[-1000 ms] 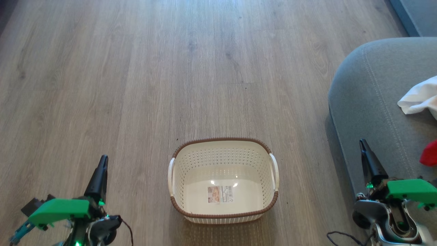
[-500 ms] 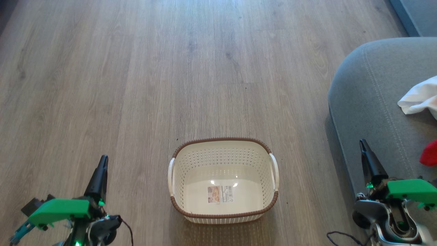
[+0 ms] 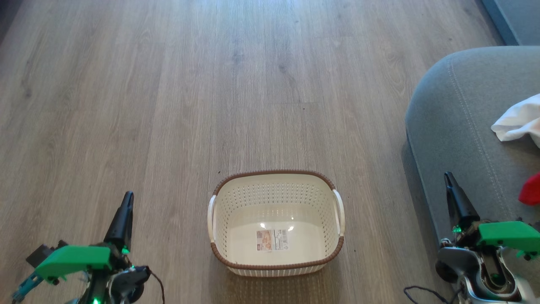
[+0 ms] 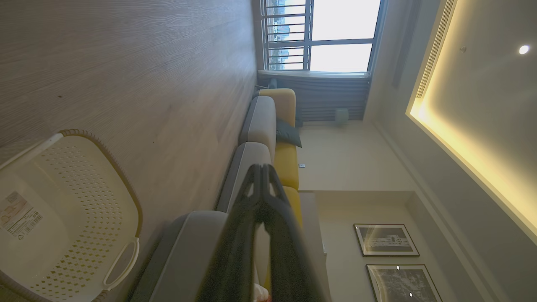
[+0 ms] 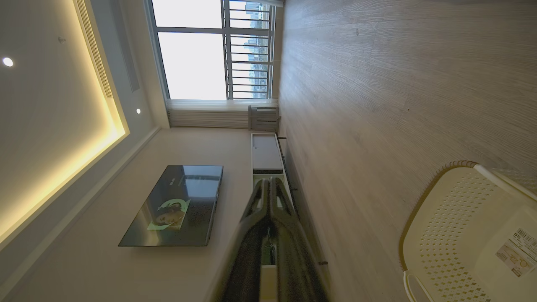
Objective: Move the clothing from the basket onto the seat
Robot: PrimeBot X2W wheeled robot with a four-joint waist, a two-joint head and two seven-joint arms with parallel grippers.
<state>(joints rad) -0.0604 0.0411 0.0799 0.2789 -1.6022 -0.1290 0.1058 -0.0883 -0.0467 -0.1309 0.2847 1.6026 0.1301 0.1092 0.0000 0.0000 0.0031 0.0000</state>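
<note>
The cream basket (image 3: 236, 198) with its brown rim stands on the wood floor in the lower middle of the head view, holding nothing but a paper label on its base. On the grey seat (image 3: 460, 109) at the right lie the clothing pieces: a white cloth (image 3: 517, 120) and a bit of red fabric (image 3: 531, 190) at the frame edge. My left gripper (image 3: 128, 196) is shut and empty, left of the basket. My right gripper (image 3: 448, 176) is shut and empty, over the seat's front edge. The basket (image 4: 84, 201) and seat (image 4: 247, 167) also show in the left wrist view, and the basket (image 5: 453, 226) in the right wrist view.
Bare wood floor (image 3: 211, 84) spreads around and beyond the basket. The left wrist view shows a long sofa with yellow backs (image 4: 285, 109) running toward a window. The right wrist view shows a wall television (image 5: 176, 205) and a low cabinet (image 5: 266, 153).
</note>
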